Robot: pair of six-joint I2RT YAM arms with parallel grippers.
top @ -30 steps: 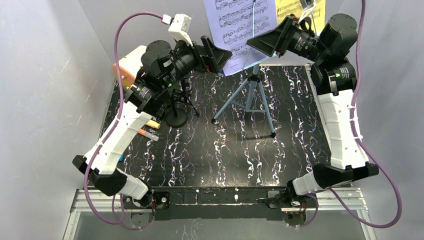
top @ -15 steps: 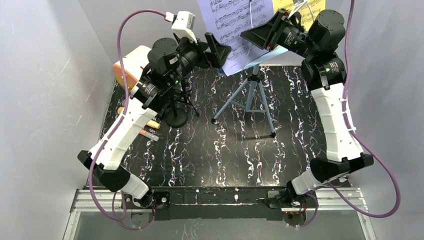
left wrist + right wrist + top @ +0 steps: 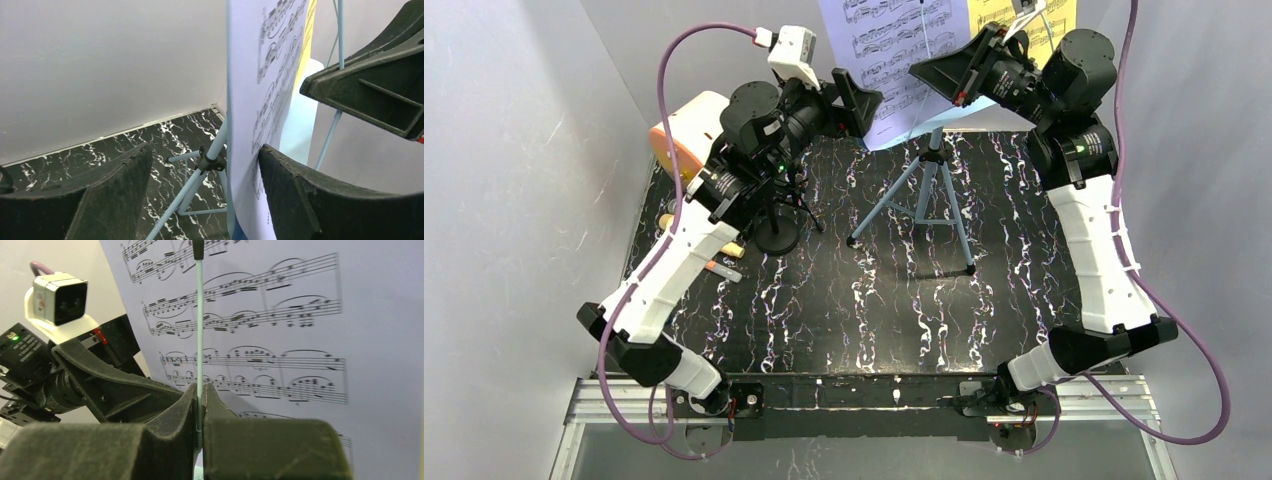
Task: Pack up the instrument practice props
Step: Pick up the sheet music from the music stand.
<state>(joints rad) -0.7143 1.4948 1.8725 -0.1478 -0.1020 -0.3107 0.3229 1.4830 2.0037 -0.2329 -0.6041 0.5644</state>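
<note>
Pinching a thin pale-blue wire (image 3: 199, 330) of the blue music rack (image 3: 924, 205), the right gripper (image 3: 200, 412) has its fingers pressed tight on it, just in front of the lavender score sheet (image 3: 280, 315). The left gripper (image 3: 205, 150) is spread wide. The edge of the same sheet stands between its fingers, close to one of them; whether it touches, I cannot tell. Both grippers are high at the back, above the rack's tripod, which stands on the black marbled table (image 3: 874, 310). The yellow score sheet (image 3: 989, 15) is beside the lavender one.
</note>
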